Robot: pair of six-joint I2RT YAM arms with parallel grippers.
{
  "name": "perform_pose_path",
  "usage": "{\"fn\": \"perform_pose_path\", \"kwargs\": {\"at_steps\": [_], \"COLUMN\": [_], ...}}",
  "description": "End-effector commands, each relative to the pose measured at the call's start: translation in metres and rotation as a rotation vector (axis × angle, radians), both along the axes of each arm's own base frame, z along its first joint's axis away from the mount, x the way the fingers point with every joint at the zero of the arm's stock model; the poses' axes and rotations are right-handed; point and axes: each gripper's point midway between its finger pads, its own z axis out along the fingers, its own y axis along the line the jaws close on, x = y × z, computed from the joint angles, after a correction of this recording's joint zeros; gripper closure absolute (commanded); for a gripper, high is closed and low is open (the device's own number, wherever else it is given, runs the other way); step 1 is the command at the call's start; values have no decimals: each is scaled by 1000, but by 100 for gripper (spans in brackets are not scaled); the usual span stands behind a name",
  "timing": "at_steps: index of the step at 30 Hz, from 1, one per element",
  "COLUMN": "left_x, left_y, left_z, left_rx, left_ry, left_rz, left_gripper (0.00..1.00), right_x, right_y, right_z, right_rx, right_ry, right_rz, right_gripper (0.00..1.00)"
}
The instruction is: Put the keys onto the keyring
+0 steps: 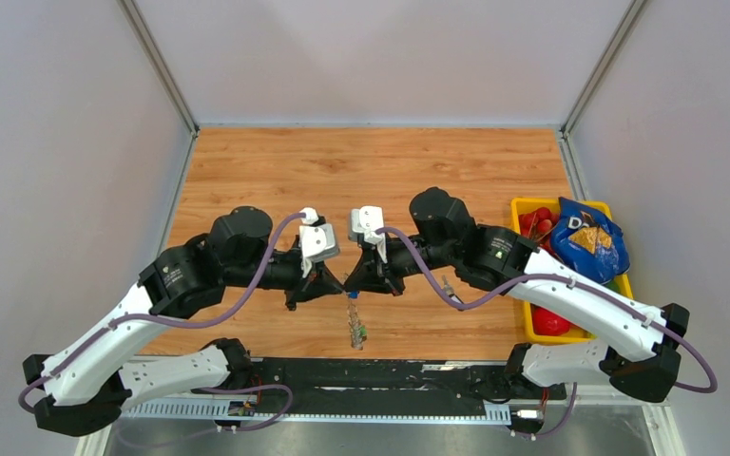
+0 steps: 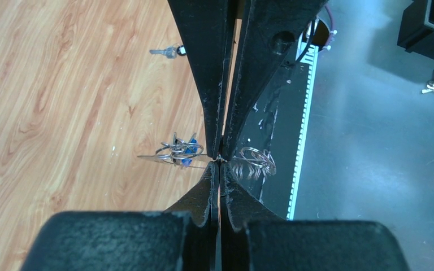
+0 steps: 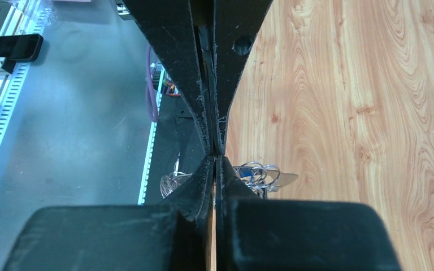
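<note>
The left tool point(image 2: 219, 169) and the right tool point(image 3: 215, 161) meet tip to tip over the middle of the bench point(image 1: 247, 171). Each is pinched tight on the thin keyring point(image 2: 175, 152), whose loops show on both sides of the pinch. A blue-tagged key point(image 2: 190, 148) sits among those loops. Seen from above, the chain fringe trails toward six o'clock. A loose key point(image 2: 166, 52) lies on the wood at three o'clock from the tips, well apart from the ring.

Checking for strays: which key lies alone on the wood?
The silver key with the dark head, far from the left gripper; the others bunch with the blue tag at its tips.
</note>
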Motion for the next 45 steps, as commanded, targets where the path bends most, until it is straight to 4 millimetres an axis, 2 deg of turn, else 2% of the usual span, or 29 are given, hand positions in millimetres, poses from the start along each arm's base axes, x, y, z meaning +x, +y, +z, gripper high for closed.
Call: {"fn": "perform_pose_path", "kwargs": {"at_steps": [1, 2, 6, 8, 11, 18, 19, 29, 37, 45], "left_x": [-8, -6, -13, -23, -27, -25, -25, -32, -41, -48], "left_y": [-6, -8, -3, 6, 9, 2, 1, -9, -1, 2], "left_z": [36, 39, 65, 81, 92, 102, 108, 110, 120, 131], "left_rx": [-142, -168, -334, -436, -512, -609, -637, -704, -755, -826], "left_ry": [-98, -118, -211, -257, -287, -268, -275, -242, -261, -255], "left_rz": [-68, -67, -71, -87, -88, -70, -74, -131, -151, -175], "left_gripper": [93, 78, 59, 54, 53, 56, 57, 63, 65, 67], "right_x": [-9, -9, -9, -15, -23, -34, -34, -43, -35, -49], "right_y": [-1, -3, -13, -19, -27, -32, -32, -39, -56, -63], "right_z": [32, 38, 68, 82, 99, 120, 121, 138, 143, 163], "right_rx": [113, 139, 275, 344, 438, 587, 605, 807, 960, 1082], "right_ry": [-26, -27, -19, 2, 18, 14, 12, -27, -136, -257], "right_rz": [9, -7, -81, -100, -125, -166, -172, -209, -283, -210], "right_gripper": [100, 100, 100, 100, 100, 100, 100, 100, 100, 100]}}
